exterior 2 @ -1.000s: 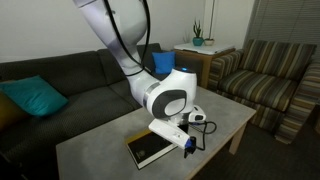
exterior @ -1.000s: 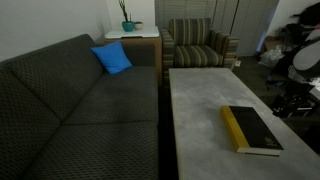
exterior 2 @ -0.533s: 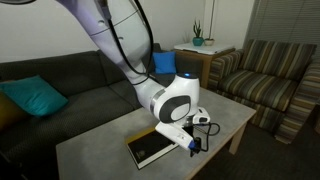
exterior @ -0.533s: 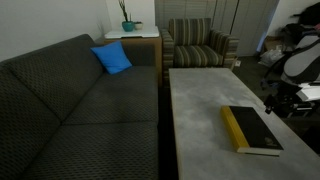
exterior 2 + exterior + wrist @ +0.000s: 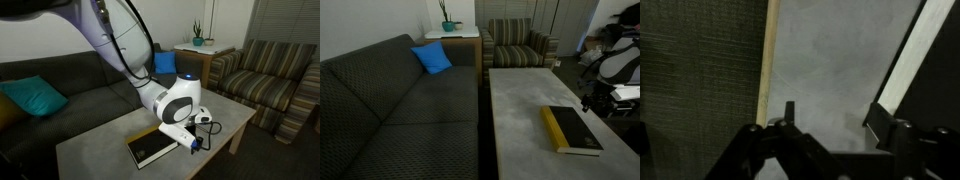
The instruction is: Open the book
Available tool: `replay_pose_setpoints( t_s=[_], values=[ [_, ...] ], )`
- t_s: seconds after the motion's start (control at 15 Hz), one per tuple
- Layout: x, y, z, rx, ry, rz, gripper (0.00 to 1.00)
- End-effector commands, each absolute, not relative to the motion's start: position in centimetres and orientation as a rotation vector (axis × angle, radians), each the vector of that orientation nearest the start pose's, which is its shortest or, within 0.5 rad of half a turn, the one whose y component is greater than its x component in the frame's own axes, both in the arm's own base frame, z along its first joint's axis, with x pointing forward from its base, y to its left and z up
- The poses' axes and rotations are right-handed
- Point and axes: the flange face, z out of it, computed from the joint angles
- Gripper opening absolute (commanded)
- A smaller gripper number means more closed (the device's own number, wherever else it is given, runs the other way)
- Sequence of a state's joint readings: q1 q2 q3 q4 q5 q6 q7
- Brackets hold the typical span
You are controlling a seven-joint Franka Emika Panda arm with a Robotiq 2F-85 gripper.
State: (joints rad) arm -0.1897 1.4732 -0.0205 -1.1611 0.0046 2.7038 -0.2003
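Note:
The book (image 5: pixel 572 130) lies shut and flat on the grey table (image 5: pixel 515 105), black cover up, with its yellow spine facing the sofa. It also shows under the arm in an exterior view (image 5: pixel 152 149). My gripper (image 5: pixel 593 99) hangs at the book's far long edge, opposite the spine, low over the table (image 5: pixel 190 141). In the wrist view the gripper (image 5: pixel 835 118) is open with only bare tabletop between its fingers. The right finger (image 5: pixel 880 120) stands close beside the book's white page edge (image 5: pixel 912 50).
A dark sofa (image 5: pixel 390 110) runs along the table's long side with a blue cushion (image 5: pixel 432 58) on it. A striped armchair (image 5: pixel 520 45) and a side table with a plant (image 5: pixel 448 25) stand beyond the table's far end. The table's wooden edge (image 5: pixel 768 60) shows left of the fingers.
The gripper has shifted a little closer to the book's edge. The book has not moved.

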Motion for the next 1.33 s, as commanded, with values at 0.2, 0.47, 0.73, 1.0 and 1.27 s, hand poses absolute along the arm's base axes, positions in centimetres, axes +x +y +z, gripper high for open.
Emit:
replay_pose_setpoints(
  t_s=[0.2, 0.47, 0.73, 1.0, 1.27],
  values=[
    [66.6, -12.4, -11.4, -3.149, -0.038, -0.111, 0.24],
    [66.0, -11.2, -12.0, -3.114, -0.017, -0.096, 0.00],
    [65.5, -10.2, -12.7, -3.100, -0.021, -0.070, 0.00],
    [65.1, -9.7, -13.0, -3.094, -0.020, -0.054, 0.00],
    [65.0, -9.1, -13.2, -3.084, -0.034, -0.046, 0.00]
  ],
)
